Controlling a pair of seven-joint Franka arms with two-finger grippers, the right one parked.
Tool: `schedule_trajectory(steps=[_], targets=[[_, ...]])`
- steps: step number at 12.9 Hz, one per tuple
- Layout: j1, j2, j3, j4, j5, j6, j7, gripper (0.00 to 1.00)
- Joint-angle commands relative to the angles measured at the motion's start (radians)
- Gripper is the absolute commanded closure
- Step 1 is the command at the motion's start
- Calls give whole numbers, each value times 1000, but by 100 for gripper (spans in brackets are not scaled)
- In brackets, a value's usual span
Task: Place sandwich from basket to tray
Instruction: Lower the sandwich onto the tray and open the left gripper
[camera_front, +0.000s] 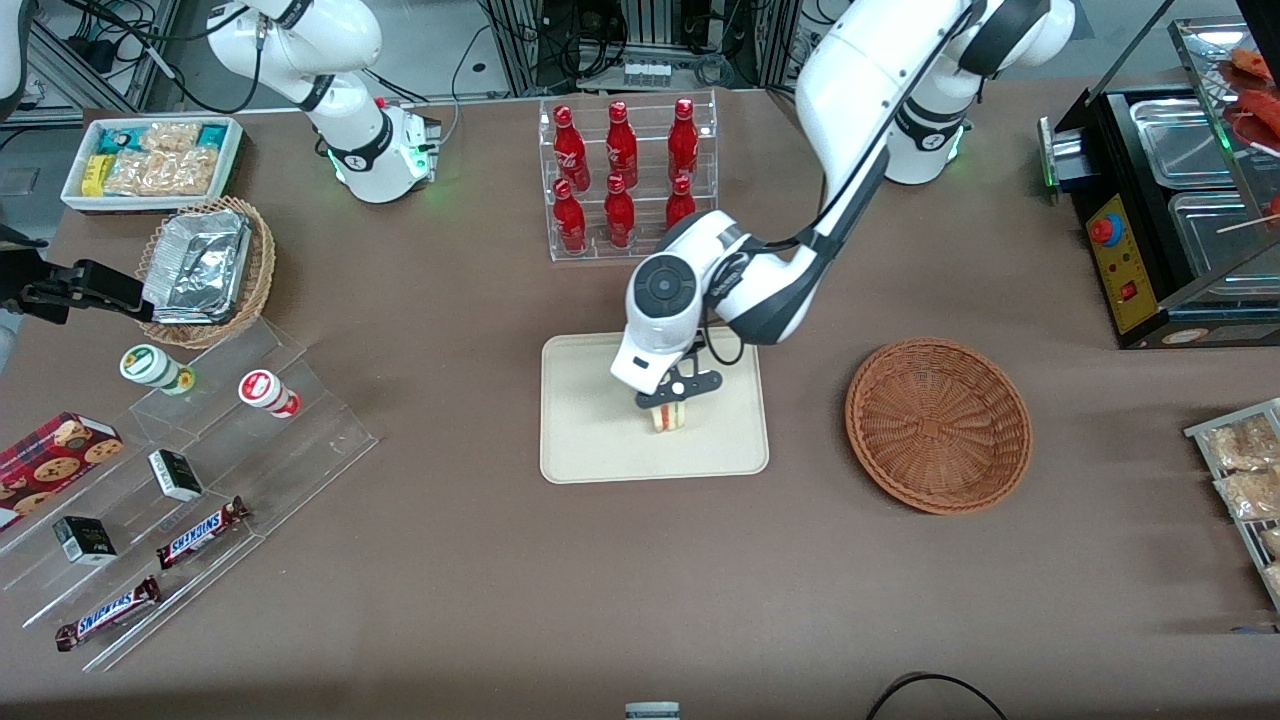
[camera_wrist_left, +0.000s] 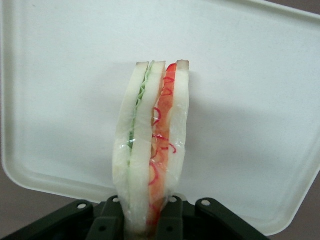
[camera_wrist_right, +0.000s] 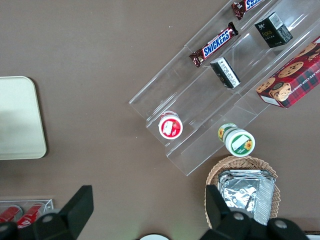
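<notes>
The tool (camera_front: 670, 400) grips the sandwich (camera_front: 668, 417) over the tray (camera_front: 590, 440); the basket (camera_front: 938, 424) sits beside the tray.

Even, diffuse overhead light fills the scene, leaving the brown table (camera_front: 450, 560) bright, with only soft, short shadows under the arm and beside the basket (camera_front: 938, 425). The gripper (camera_front: 676, 400) hangs low over the tray (camera_front: 580, 440), casting a faint shadow. In the wrist view the tray looks washed out, the sandwich (camera_wrist_left: 152, 150) sharp, its wrap glinting faintly. Foil containers (camera_front: 198, 265) throw small glare.
</notes>
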Motion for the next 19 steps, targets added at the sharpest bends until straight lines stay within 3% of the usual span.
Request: schedule_trajectory(steps=[1,16,17,18,19], targets=[[-22,78,15,131,46,-68,-62,100],[-25,124,21,175,72,-94,-119,98],[-25,124,21,176,74,-94,-125,63],[-25,123,21,176,89,-96,-124,6],[-25,121,21,175,117,-99,-125,0]])
